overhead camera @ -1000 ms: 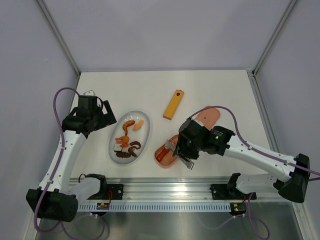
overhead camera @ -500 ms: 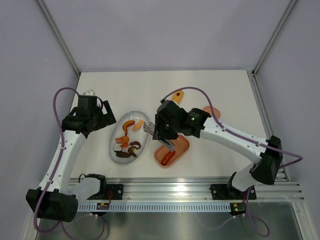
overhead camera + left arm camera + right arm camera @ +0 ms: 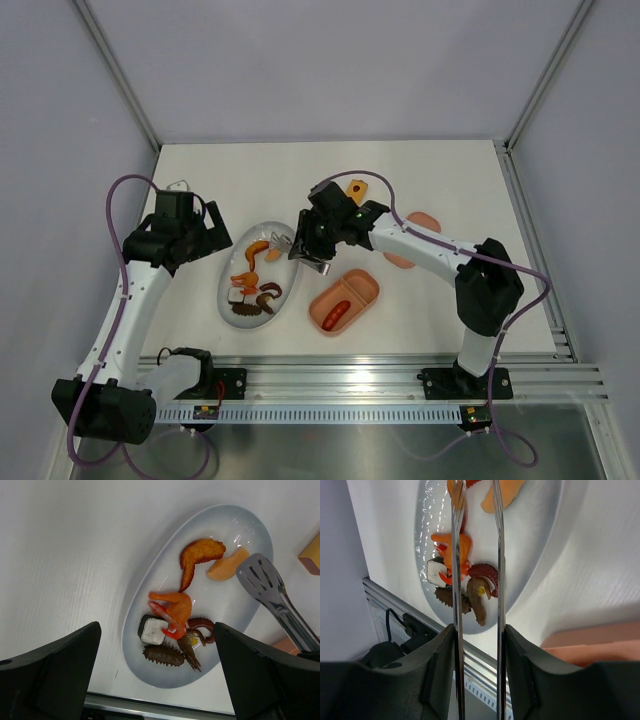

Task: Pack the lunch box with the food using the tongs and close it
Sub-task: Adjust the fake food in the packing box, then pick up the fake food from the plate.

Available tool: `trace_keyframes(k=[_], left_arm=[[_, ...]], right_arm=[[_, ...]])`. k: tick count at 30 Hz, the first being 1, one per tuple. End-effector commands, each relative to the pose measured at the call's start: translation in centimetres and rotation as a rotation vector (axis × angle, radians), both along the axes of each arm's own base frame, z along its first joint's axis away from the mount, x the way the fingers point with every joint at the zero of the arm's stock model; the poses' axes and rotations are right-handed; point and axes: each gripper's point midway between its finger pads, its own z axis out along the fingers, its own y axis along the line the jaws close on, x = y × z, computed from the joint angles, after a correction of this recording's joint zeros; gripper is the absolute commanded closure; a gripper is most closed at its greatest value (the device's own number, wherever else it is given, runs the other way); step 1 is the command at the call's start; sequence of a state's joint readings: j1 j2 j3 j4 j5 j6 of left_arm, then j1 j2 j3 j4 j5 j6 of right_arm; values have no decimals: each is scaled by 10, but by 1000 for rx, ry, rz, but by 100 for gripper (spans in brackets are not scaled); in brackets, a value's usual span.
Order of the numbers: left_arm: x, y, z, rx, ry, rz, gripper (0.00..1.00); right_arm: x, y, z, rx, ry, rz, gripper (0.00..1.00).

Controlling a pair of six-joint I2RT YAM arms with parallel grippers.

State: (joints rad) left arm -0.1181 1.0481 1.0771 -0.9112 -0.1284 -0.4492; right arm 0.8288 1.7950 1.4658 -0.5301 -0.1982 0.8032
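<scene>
The right fingers (image 3: 437, 675) clench the tongs (image 3: 498, 555), tips over the plate (image 3: 160, 575) of food (image 3: 172, 607). The left fingers (image 3: 50, 680) are spread wide left of the plate; the lunch box (image 3: 358, 290) lies just right of it.

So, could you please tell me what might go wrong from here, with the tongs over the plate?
1. The shrimp, the cube and the dark pieces lie touching on the plate, so the tongs in the right gripper may catch two or knock one out.
2. The pale orange slice lies flat near the rim; the tips may just push it over the edge.
</scene>
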Motion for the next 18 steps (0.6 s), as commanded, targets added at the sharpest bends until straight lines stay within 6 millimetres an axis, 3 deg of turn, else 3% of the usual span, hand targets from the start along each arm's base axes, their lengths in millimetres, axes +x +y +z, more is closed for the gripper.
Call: trace_keyframes(k=[1, 9, 18], left_arm=[[6, 2, 14, 4, -53, -1, 1], [5, 3, 13, 10, -49, 0, 1], [7, 1, 10, 3, -45, -3, 1]], right_arm=[[5, 24, 18, 132, 3, 11, 52], [4, 17, 4, 121, 26, -56, 52], [2, -6, -14, 62, 29, -149, 52]])
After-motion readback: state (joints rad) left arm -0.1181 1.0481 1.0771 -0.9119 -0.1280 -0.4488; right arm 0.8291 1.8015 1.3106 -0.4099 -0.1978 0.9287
